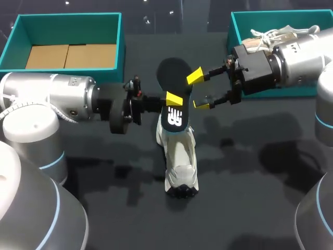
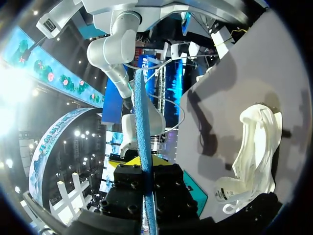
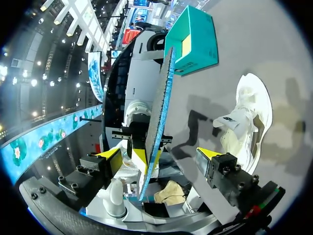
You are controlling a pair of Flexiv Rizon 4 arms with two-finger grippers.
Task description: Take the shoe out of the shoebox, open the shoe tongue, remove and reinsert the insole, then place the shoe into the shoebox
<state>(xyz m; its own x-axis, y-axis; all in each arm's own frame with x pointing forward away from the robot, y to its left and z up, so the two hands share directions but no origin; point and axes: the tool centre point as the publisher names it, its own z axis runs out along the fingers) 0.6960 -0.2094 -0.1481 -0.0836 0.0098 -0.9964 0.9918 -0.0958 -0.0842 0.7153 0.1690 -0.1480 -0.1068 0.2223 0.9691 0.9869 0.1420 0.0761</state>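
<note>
A black insole (image 1: 174, 83) with a white logo is held up flat above the table, my left gripper (image 1: 173, 99) shut on its middle. In the left wrist view the insole (image 2: 142, 127) shows as a thin blue edge between that gripper's (image 2: 143, 164) tips. My right gripper (image 1: 199, 90) stands open, its yellow tips either side of the insole's right edge without touching it; the insole (image 3: 160, 112) also shows between them (image 3: 157, 154) in the right wrist view. The white shoe (image 1: 179, 161) (image 2: 257, 147) (image 3: 244, 117) lies on the table below, its opening under the insole's near end.
A teal shoebox (image 1: 67, 23) (image 3: 195, 39) with a cardboard floor stands at the back left. Another teal box (image 1: 237, 31) at the back right holds a second white shoe (image 1: 276, 36), partly behind my right arm. The table around the shoe is dark and bare.
</note>
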